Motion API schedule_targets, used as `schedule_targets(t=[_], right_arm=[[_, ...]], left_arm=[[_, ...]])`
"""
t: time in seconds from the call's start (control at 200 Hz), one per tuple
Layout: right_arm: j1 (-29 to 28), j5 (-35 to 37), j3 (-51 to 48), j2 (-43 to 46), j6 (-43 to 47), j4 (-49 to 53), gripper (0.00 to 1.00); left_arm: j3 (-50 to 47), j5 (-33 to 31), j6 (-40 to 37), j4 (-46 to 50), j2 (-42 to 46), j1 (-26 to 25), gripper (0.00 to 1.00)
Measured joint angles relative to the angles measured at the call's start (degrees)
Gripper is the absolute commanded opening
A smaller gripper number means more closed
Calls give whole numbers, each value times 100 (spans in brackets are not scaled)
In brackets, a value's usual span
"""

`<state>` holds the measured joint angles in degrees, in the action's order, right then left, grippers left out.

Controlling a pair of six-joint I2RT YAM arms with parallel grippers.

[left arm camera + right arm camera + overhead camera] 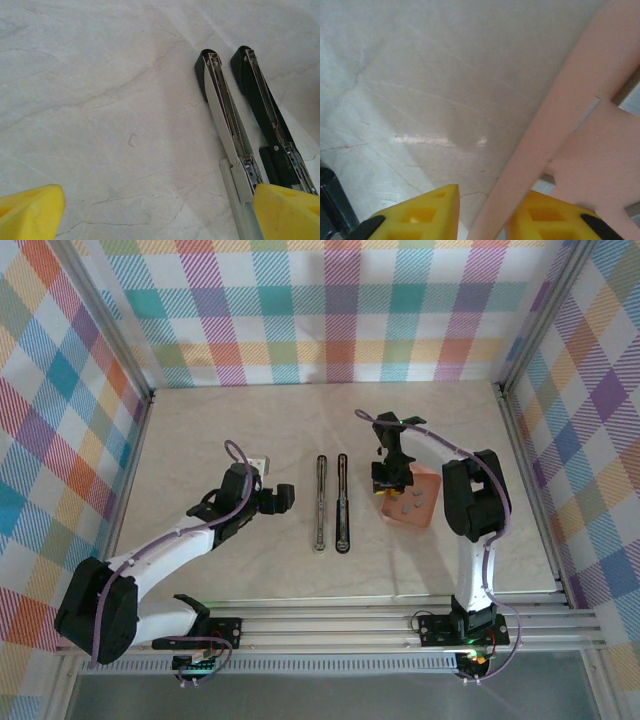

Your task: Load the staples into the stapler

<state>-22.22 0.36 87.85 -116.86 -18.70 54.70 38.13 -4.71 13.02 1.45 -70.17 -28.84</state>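
Left claw [274,478] gaping empty beside opened stapler [342,505], right claw [387,480] closing on pink tray [430,516] rim (staples [410,503] inside)

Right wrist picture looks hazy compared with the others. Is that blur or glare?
Both, in the right wrist view: the pink tray blurs close to the lens, and a light streak glares on the table. Left wrist view: stapler sharp, yellow fingertips soft. Top view: even light, faint shadows.
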Motion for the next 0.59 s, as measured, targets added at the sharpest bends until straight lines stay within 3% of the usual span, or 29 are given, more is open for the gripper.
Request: schedule_targets(t=[0.315,0.505,0.595], right_arm=[[-151,2,-291,136,243,-31,16],[-332,4,-444,208,431,-22,15],[-376,2,-490,243,463,-22,19]], left_arm=[[39,-11,2,0,0,0,97],[39,-13,4,33,79,0,96],[37,-13,4,46,181,0,96]])
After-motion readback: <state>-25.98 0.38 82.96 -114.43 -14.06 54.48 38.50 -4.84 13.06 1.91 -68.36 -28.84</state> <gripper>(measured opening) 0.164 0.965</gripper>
